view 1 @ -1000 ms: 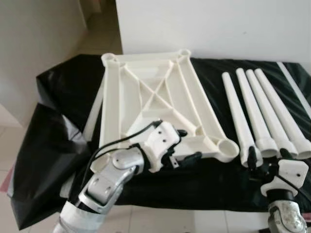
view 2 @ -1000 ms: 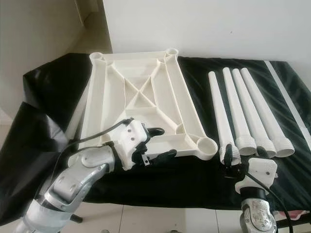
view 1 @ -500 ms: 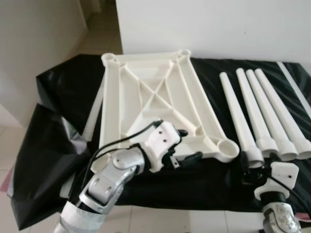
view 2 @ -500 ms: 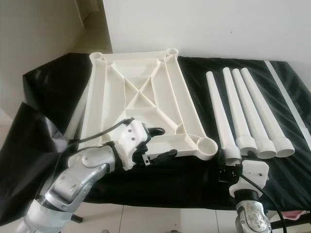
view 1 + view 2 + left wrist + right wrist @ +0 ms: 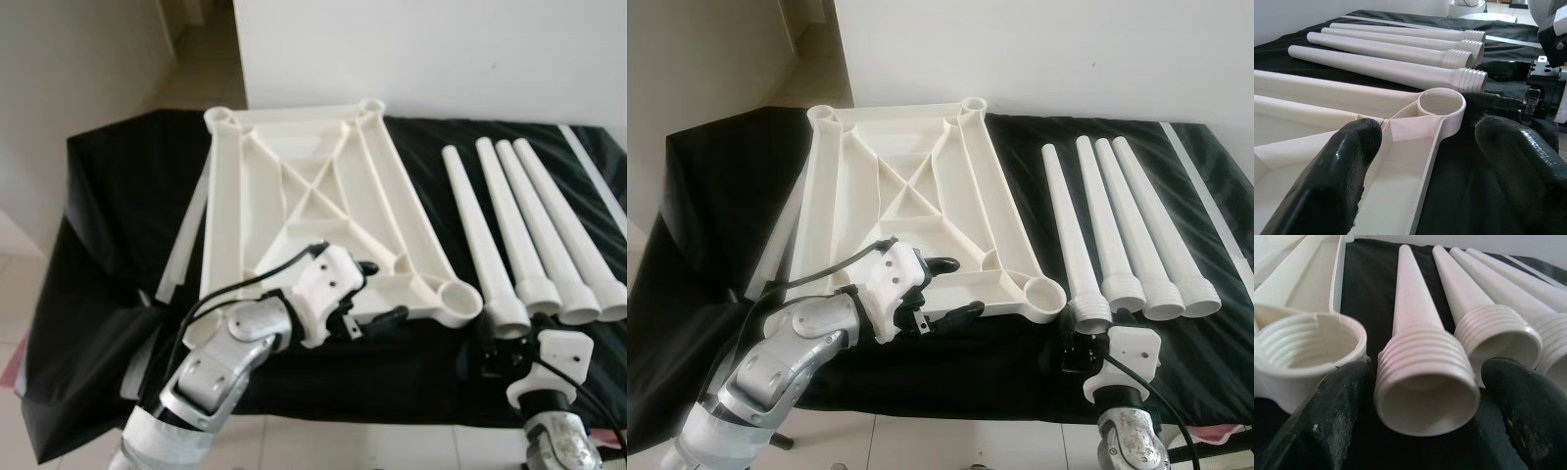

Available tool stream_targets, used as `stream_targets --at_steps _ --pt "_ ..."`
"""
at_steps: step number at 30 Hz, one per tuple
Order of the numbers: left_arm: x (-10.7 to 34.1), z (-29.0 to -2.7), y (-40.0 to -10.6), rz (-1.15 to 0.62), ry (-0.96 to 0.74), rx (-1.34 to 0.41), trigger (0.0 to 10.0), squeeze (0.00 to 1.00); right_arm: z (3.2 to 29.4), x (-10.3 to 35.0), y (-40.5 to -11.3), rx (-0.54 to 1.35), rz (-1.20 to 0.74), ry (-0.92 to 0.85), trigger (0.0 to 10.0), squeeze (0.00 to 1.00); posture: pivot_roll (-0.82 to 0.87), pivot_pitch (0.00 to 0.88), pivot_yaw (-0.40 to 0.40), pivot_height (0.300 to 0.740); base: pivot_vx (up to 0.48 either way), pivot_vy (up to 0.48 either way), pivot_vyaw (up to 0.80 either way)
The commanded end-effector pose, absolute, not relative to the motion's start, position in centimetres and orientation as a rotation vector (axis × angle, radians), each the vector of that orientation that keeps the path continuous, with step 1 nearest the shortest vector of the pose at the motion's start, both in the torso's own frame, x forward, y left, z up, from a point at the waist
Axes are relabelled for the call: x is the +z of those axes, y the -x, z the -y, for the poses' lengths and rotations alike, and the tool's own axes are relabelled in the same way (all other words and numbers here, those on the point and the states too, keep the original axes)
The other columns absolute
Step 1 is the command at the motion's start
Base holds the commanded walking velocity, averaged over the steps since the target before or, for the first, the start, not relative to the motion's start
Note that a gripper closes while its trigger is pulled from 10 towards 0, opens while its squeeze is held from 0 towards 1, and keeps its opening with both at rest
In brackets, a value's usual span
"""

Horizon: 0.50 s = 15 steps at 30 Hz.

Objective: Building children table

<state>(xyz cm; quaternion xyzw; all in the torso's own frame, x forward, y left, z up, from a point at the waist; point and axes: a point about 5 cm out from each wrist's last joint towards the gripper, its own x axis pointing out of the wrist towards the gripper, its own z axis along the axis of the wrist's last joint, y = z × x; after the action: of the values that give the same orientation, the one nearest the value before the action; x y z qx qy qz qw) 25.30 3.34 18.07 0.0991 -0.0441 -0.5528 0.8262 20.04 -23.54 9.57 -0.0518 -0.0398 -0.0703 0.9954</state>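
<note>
The white plastic tabletop [image 5: 223, 215] lies upside down on the black cloth, with threaded corner sockets [image 5: 1441, 105]. Several white legs [image 5: 549, 235] lie side by side to its right, threaded ends toward me. My left gripper [image 5: 382, 292] is open and straddles the tabletop's near rim; one finger [image 5: 1337, 181] is inside the rim, the other [image 5: 1520, 161] outside over the cloth. My right gripper [image 5: 505, 357] is open just in front of the leftmost leg [image 5: 1425, 387], with a finger [image 5: 1332, 421] on each side of its threaded end, not touching it.
The black cloth [image 5: 118, 196] covers the whole low table and drapes over its near and left edges. A thin white slat [image 5: 186, 235] lies left of the tabletop and a white strip [image 5: 593, 176] at the far right. A white wall stands behind; tiled floor lies in front.
My right gripper has come down and shifted slightly left, staying at the leftmost leg's end. The cloth's left fold has shifted. The left arm is still.
</note>
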Motion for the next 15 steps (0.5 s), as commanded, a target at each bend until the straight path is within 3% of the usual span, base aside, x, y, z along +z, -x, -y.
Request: stream_targets --at_steps 1,8,15 --pt "17.8 -3.5 -25.3 0.079 -0.223 -1.176 10.0 0.0 23.4 9.0 -19.7 -0.137 0.056 0.151 10.0 0.0 -0.08 0.108 -0.004 0.74 0.0 0.0 0.0" --pt "17.8 -3.5 -25.2 0.078 -0.222 -1.175 10.0 0.0 23.4 9.7 -19.3 -0.13 0.112 0.266 10.0 0.0 -0.08 0.109 -0.002 0.74 0.0 0.0 0.0" --pt "17.8 -3.5 -25.2 0.076 -0.22 -1.178 10.0 0.0 23.1 11.3 -19.7 -0.118 0.198 0.217 10.0 0.0 -0.08 0.11 -0.001 0.74 0.0 0.0 0.0"
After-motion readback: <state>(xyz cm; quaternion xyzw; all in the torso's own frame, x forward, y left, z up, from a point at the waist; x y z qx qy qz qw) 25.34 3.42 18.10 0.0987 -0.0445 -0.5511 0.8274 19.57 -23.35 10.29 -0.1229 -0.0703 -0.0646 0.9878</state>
